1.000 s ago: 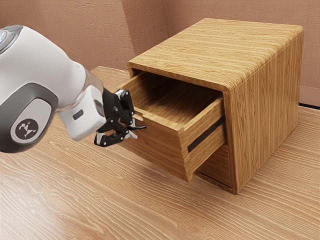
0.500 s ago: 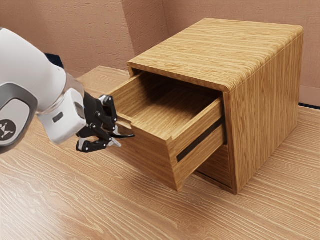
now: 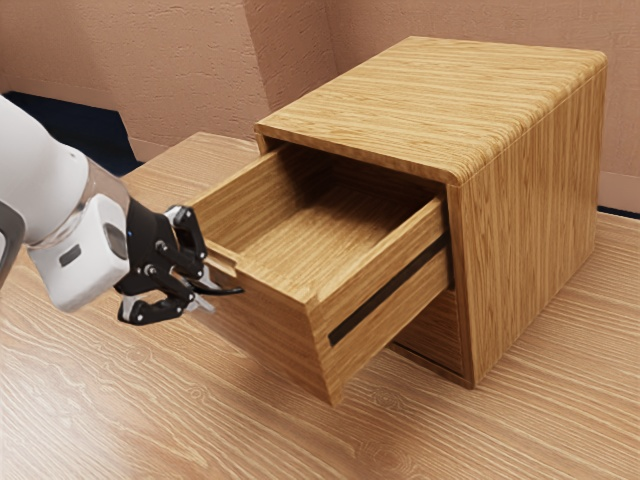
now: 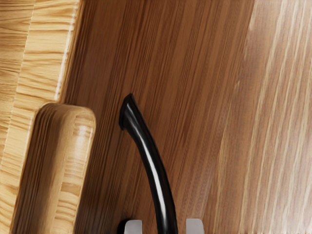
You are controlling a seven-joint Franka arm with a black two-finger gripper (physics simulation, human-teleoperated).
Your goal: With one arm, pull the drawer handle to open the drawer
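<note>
While the drawer [image 3: 390, 290] sticks far out of the wooden cabinet [image 3: 520, 200], the pincer [image 3: 207, 288] is clenched on the drawer handle [image 3: 228, 291] at the drawer's front. The white arm [image 3: 60, 230] comes in from the exterior view's left, low over the surface [image 3: 200, 420]. The drawer is a box of light wood with stripy grain. You can see its floor and inner walls from above. A dark line runs along its side. The handle is a thin, black, shiny bar with a bend in it. In the wrist view it curves away from between two pale finger pads [image 4: 132, 227], in front of the brown drawer front. The cabinet stands on the wooden surface, near a brown wall.
</note>
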